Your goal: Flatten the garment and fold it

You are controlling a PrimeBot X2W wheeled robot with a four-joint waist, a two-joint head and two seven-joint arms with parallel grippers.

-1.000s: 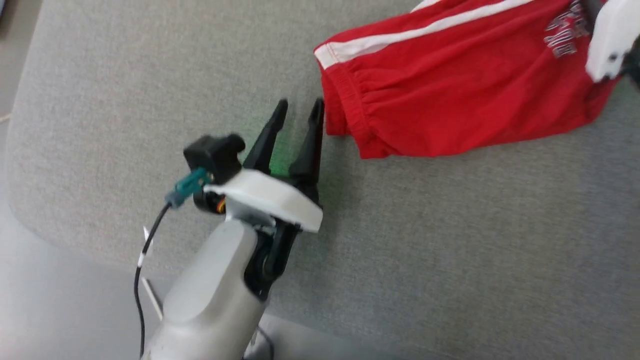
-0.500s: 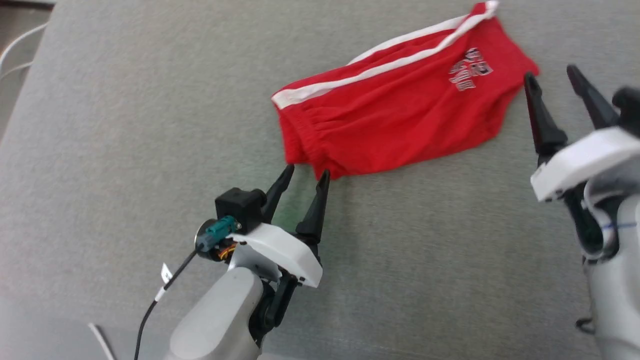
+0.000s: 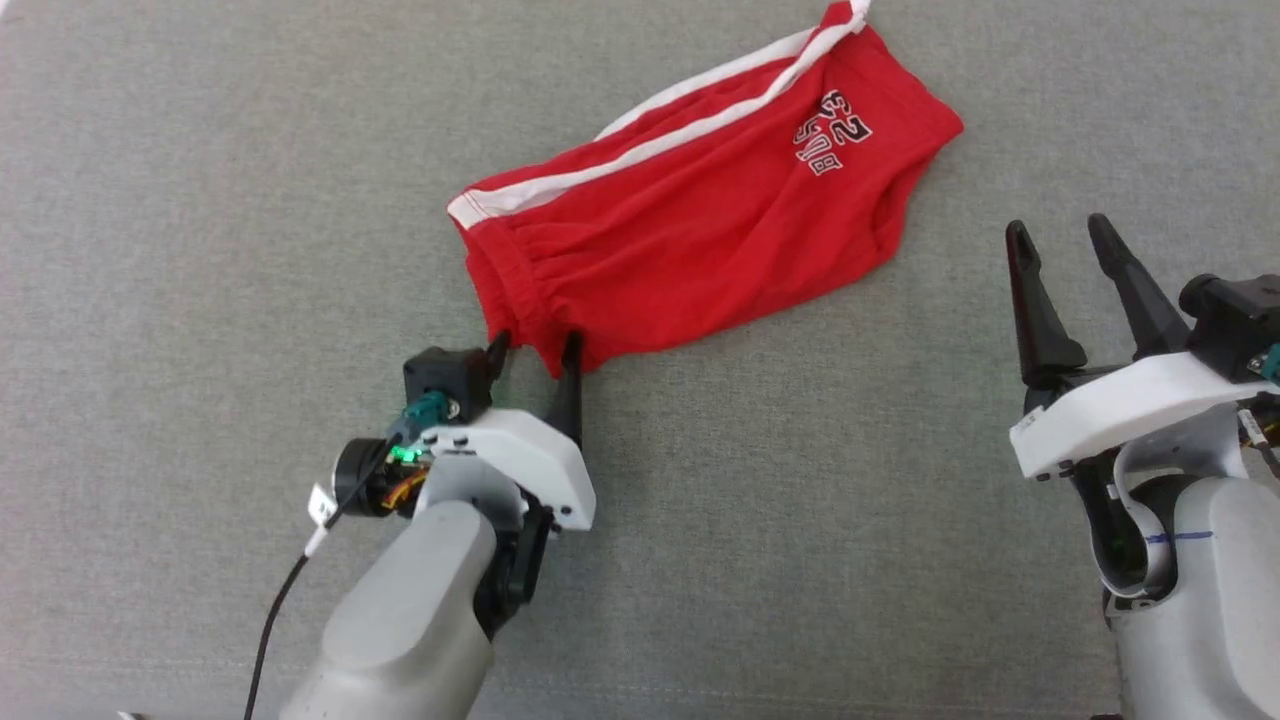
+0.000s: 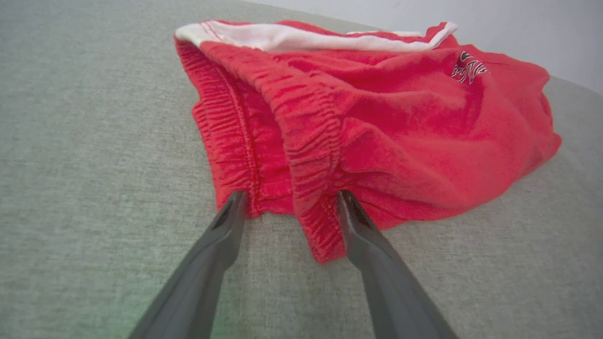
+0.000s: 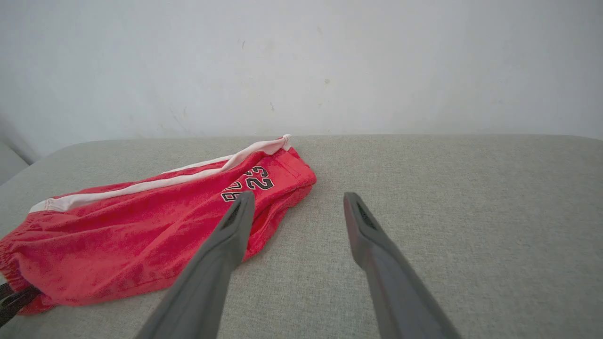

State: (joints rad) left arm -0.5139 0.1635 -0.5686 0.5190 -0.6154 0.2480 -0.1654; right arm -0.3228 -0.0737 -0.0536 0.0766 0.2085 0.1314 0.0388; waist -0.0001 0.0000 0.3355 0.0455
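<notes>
The left gripper [image 3: 535,345] is resting low over the grey cushioned surface [image 3: 200,250] with its jaws spread wide and holding nothing. Its two fingers are straddling the near corner of the garment [image 3: 690,230]. The left wrist view is showing what the head view hides: the gathered waistband [image 4: 311,141] is lying doubled into two ridged layers, and one folded ridge is poking down between the fingers. The tips are possibly brushing the fabric, though the angle is too shallow to be sure.

The red shorts are lying crumpled, running from that corner up and to the right, with white stripes [image 3: 640,150] along the far edge and the printed logo [image 3: 832,133] near the leg hem. In the right wrist view the logo is reading as a "23", and a pale wall [image 5: 301,61] is rising behind the surface.

The right gripper [image 3: 1058,228] is hovering beside the leg end, apart from it, fully open and empty.
</notes>
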